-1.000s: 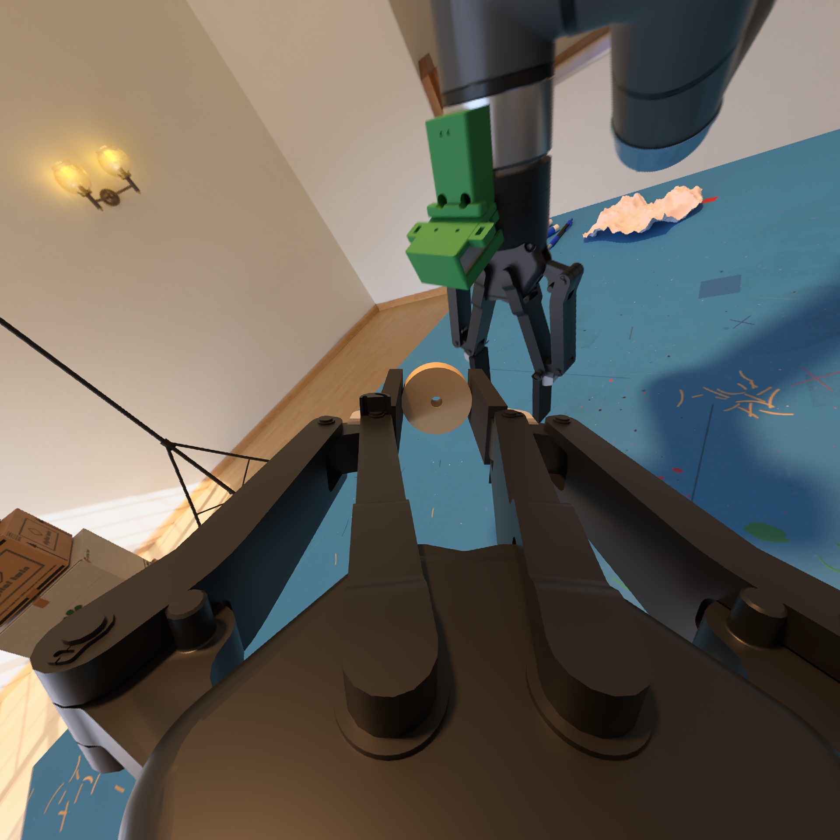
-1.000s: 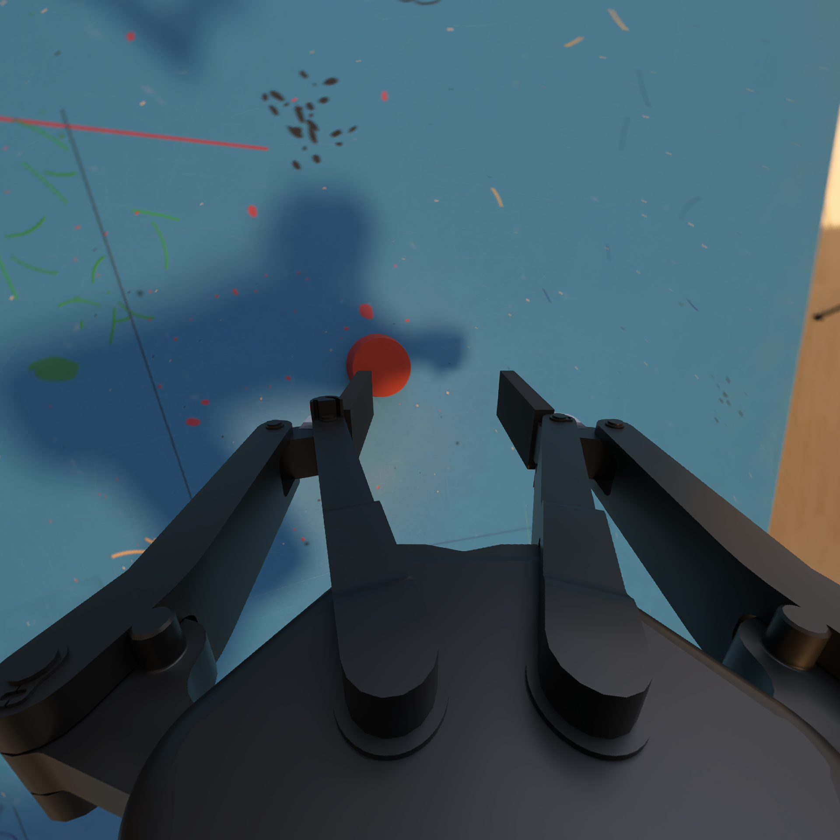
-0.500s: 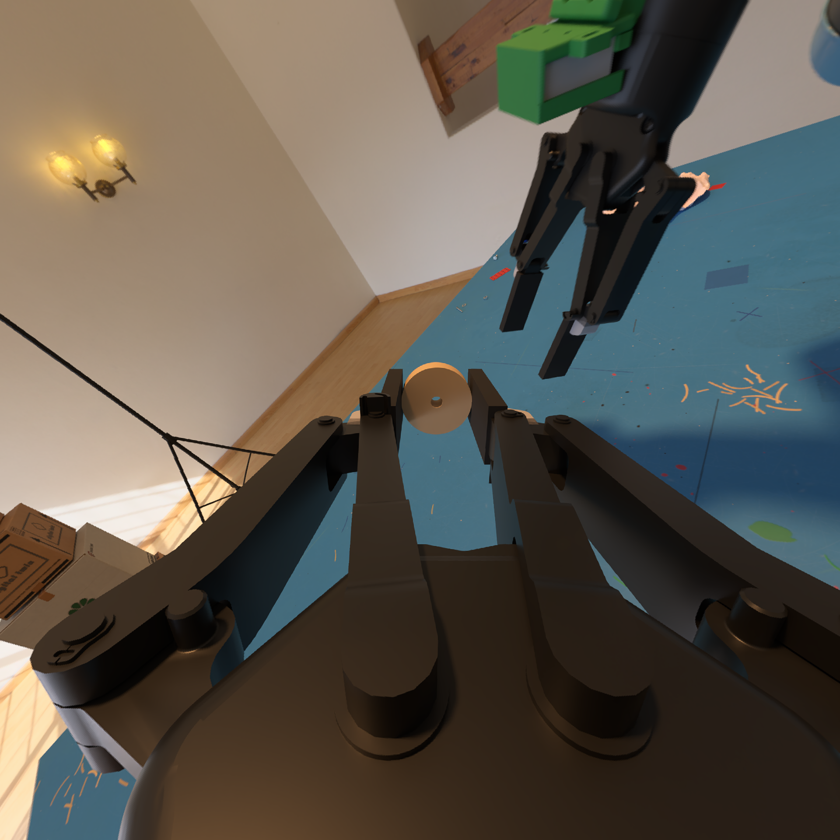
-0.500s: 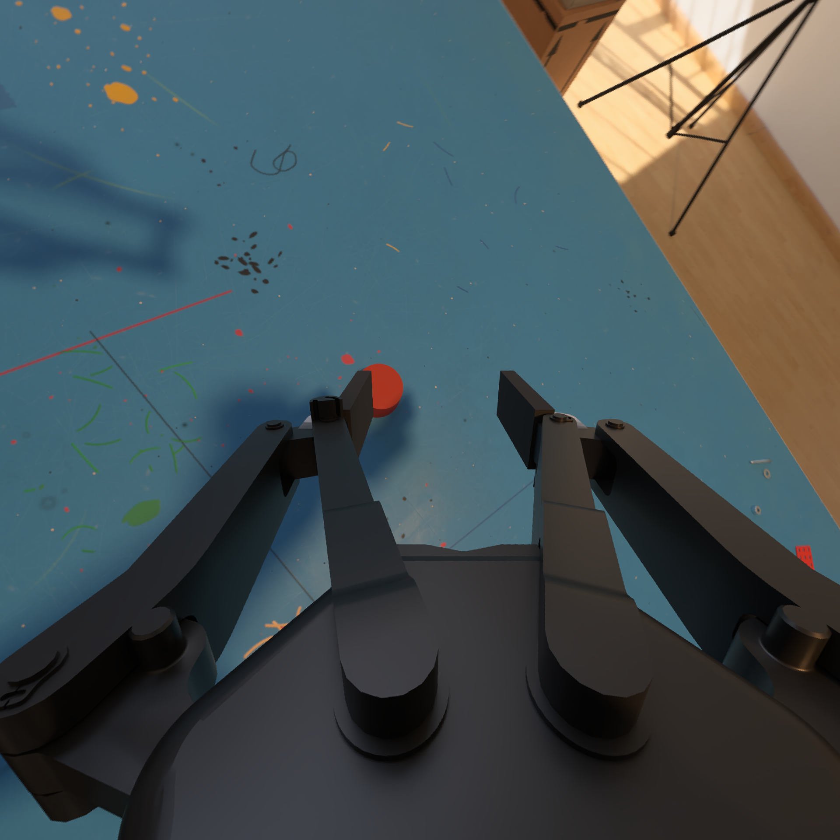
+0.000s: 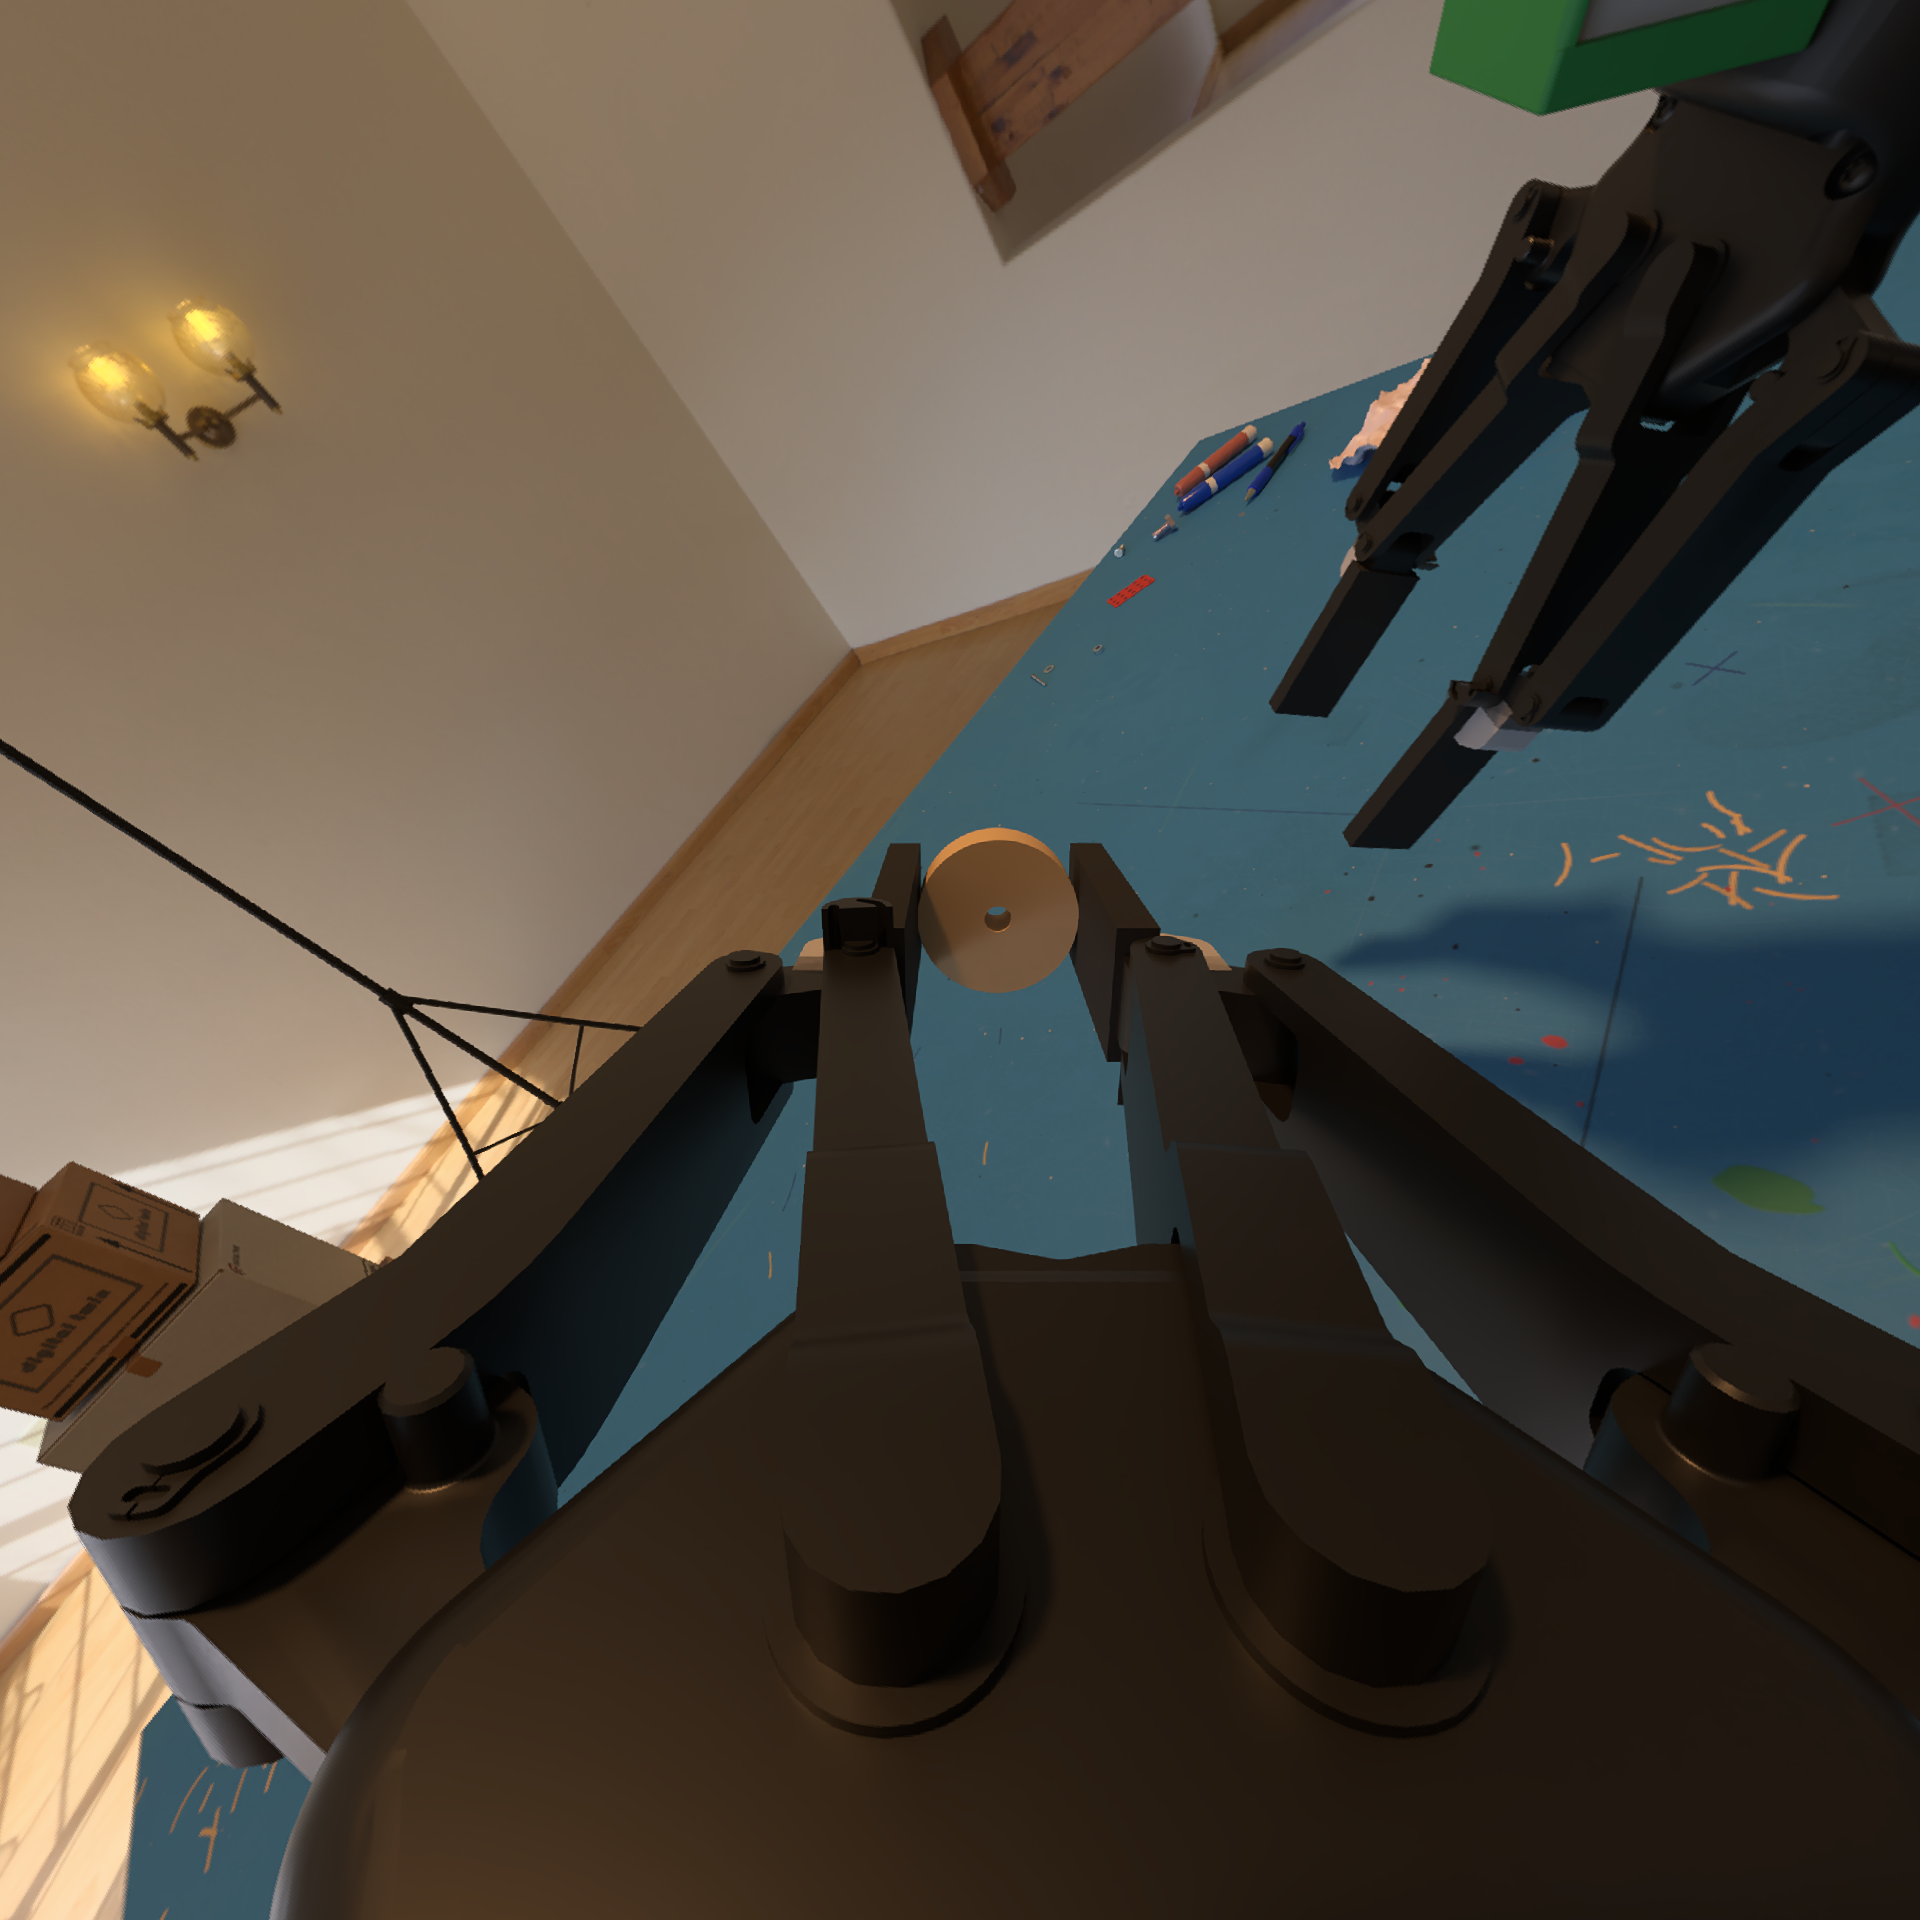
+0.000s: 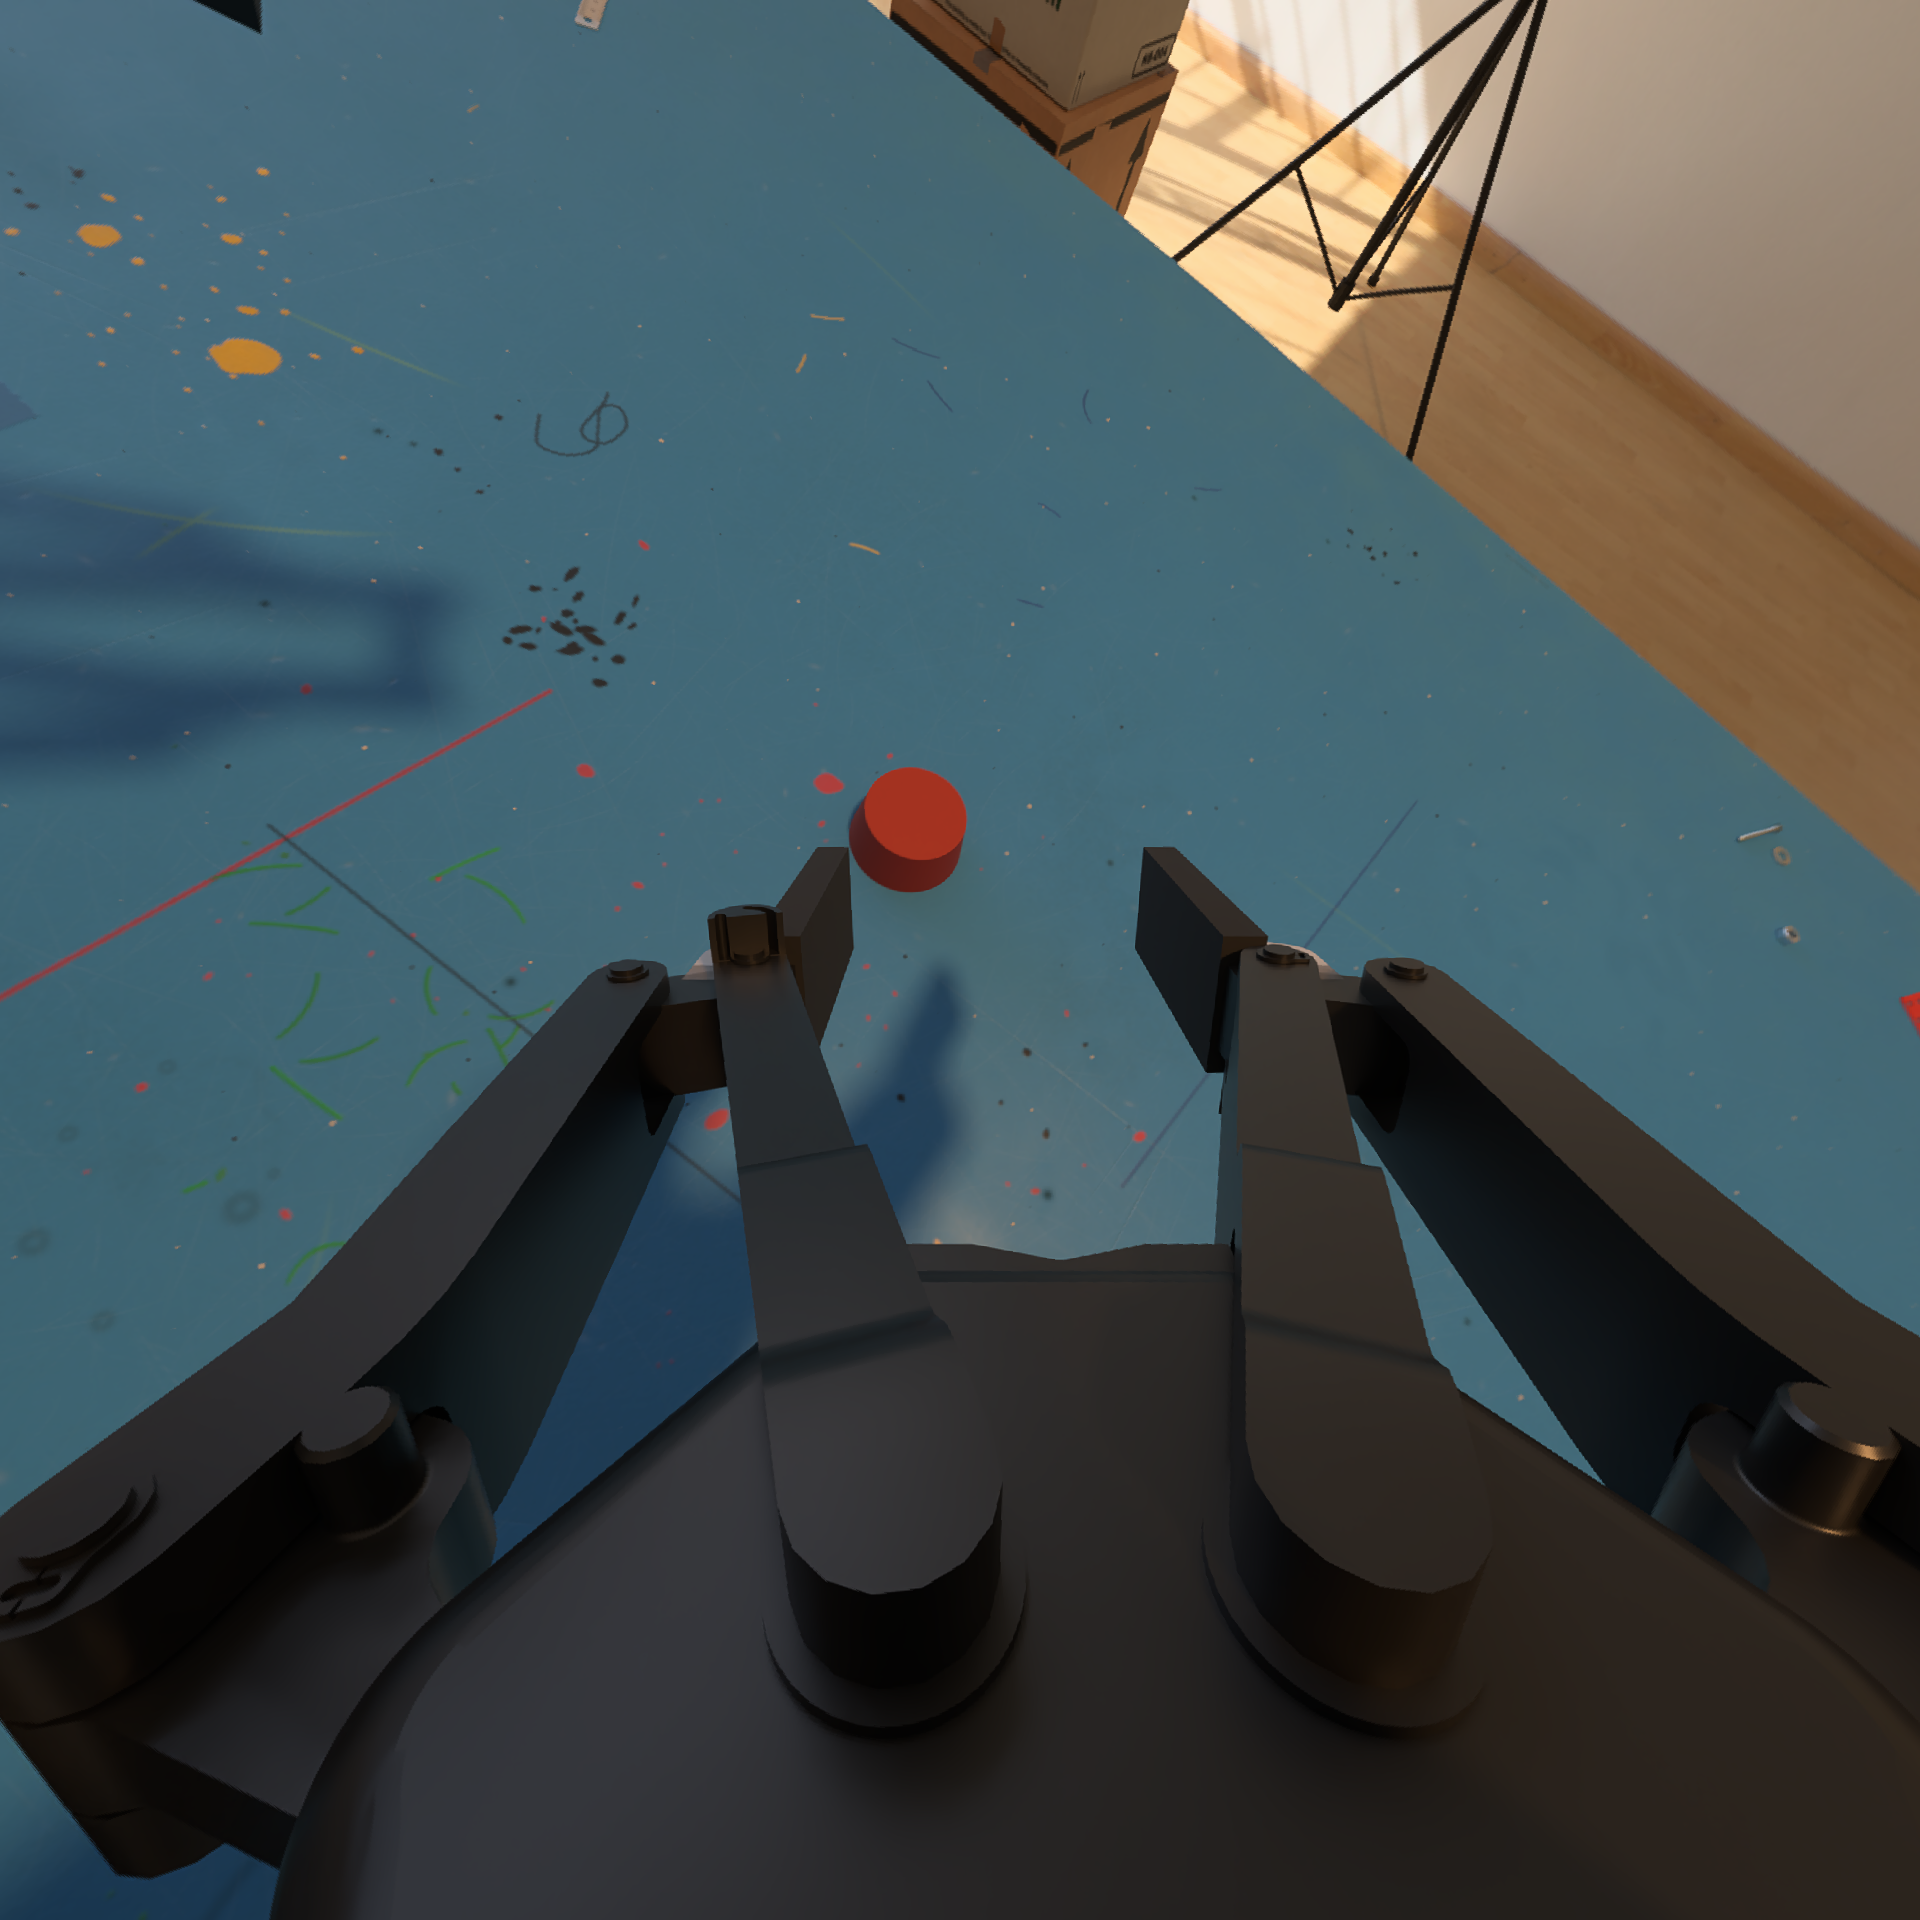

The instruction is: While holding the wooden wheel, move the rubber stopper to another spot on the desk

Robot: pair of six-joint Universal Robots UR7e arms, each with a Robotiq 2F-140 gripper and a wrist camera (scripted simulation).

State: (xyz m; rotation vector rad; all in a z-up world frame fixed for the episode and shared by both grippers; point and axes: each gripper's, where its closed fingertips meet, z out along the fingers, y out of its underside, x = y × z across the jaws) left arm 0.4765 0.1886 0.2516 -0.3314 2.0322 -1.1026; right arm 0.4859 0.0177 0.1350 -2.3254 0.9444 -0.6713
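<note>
My left gripper (image 5: 995,914) is shut on a round wooden wheel (image 5: 997,910) with a small centre hole, held above the blue desk (image 5: 1195,748). The red rubber stopper (image 6: 908,828) stands on the desk (image 6: 1039,520) in the right wrist view, just beyond my right gripper's left fingertip (image 6: 821,904). My right gripper (image 6: 992,914) is open and empty above the desk, apart from the stopper. It also shows in the left wrist view (image 5: 1351,769), raised at the upper right, jaws apart.
Pens (image 5: 1236,462) and a crumpled paper (image 5: 1377,431) lie at the desk's far end. The desk edge (image 6: 1455,499) runs diagonally to the right, with wooden floor, a black tripod (image 6: 1392,208) and cardboard boxes (image 6: 1060,62) beyond. Small screws (image 6: 1766,842) lie near the edge.
My right gripper has risen and tilted back from the stopper, which now stands farther off on the desk. In the left wrist view it moved up and right. My left gripper holds still.
</note>
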